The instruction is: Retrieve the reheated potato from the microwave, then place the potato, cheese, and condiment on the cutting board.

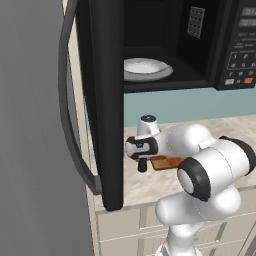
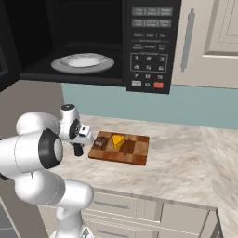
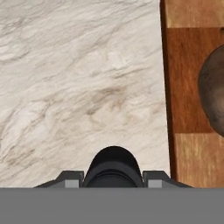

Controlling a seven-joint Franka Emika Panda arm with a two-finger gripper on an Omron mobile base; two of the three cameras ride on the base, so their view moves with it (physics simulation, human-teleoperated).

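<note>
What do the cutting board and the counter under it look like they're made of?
The cutting board looks like wood: matte light and dark brown squares with faint grain. The counter looks like polished marble or an imitation, cream with grey-brown veins.

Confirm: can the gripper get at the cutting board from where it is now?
Probably yes. The gripper, shut on the condiment, is just off the cutting board at its left edge, with bare counter between. The potato sits close to that edge, so room there looks tight.
</note>
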